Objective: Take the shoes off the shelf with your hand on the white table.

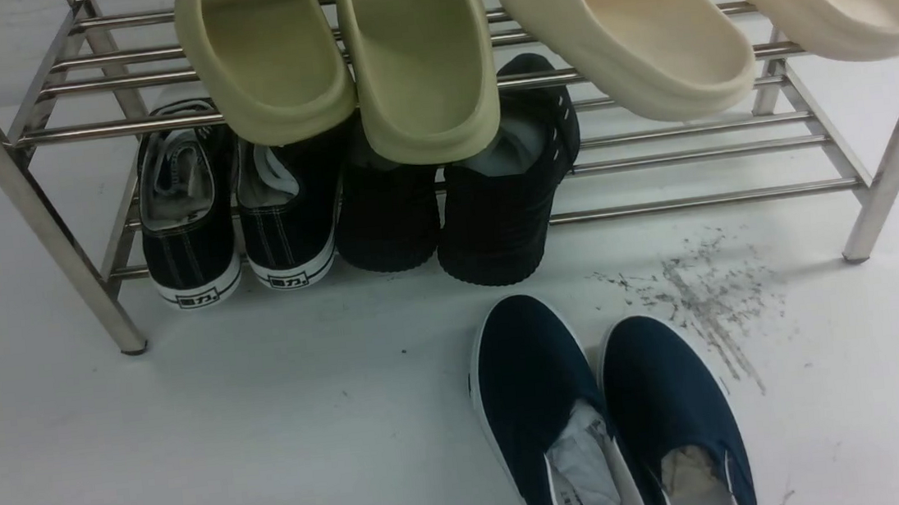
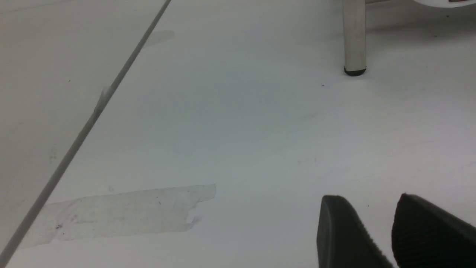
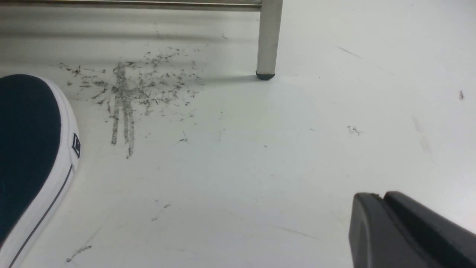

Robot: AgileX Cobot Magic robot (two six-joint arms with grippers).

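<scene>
The pair of navy slip-on shoes [image 1: 605, 411] with white soles stands on the white table [image 1: 271, 451] in front of the steel shelf [image 1: 700, 199], toes toward it. One shoe's toe [image 3: 33, 149] shows in the right wrist view, beside the dark scuff patch [image 3: 130, 89]. My right gripper [image 3: 383, 199] is shut and empty, low over the table to the right of the shoes. My left gripper [image 2: 372, 203] is open and empty, low over bare table near a shelf leg [image 2: 354, 37]. Neither gripper shows in the front view.
The shelf's lower tier holds black lace-up sneakers [image 1: 236, 215] and all-black shoes [image 1: 461, 202]. The upper tier holds olive slides [image 1: 348, 56] and cream slides [image 1: 706, 5]. A shelf leg [image 3: 268, 41] stands ahead of my right gripper. Clear tape [image 2: 122, 214] lies on the table.
</scene>
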